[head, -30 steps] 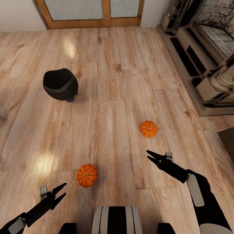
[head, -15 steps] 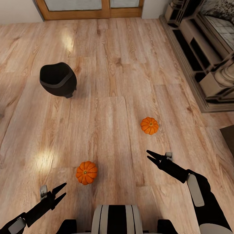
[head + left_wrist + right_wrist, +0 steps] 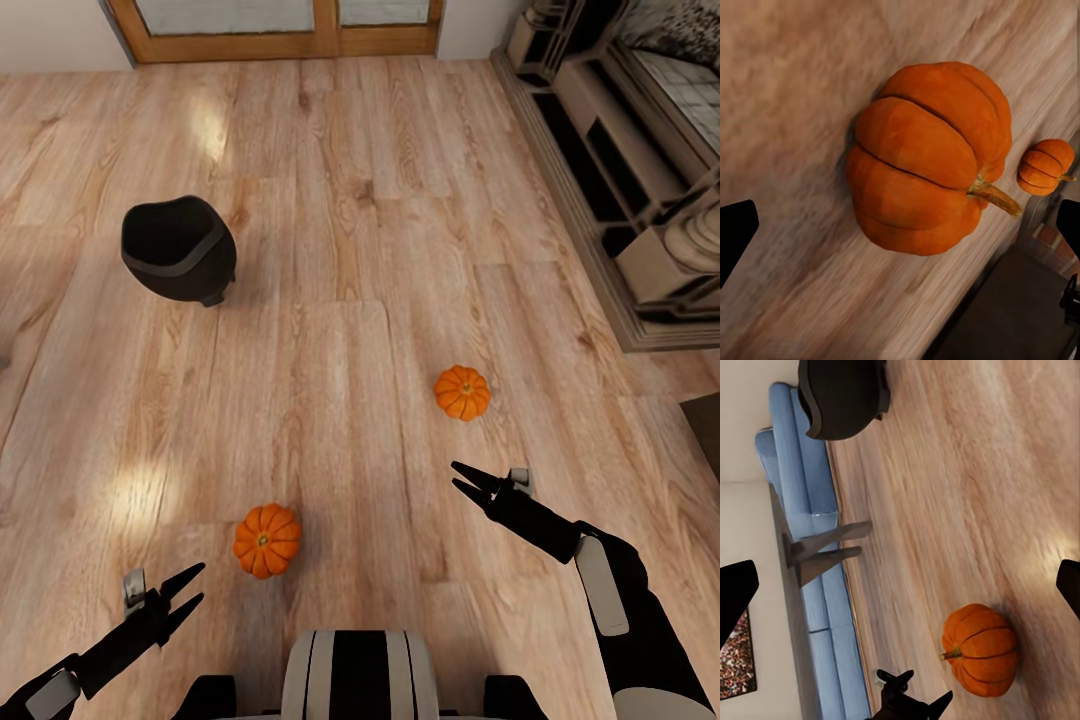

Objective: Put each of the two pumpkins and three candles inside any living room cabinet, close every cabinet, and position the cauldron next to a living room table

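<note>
Two bright orange ribbed pumpkins are lying on the light wood-plank floor (image 3: 380,250): one (image 3: 267,540) low and left of centre, near our spread, empty left hand (image 3: 185,590), lining up for a grasp; the other (image 3: 462,392) right of centre, above our spread right hand (image 3: 467,480). A matte black round-bellied cauldron (image 3: 178,248) is standing upper left. Our right wrist view is adding a blue sofa (image 3: 806,540) and grey slab table legs (image 3: 821,553).

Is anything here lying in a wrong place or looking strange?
Yes. Two pumpkins, one near the left tool and one ahead of the right tool, lie loose on the wood floor. The cauldron stands on the open floor too. Nothing looks spilled or damaged.
</note>
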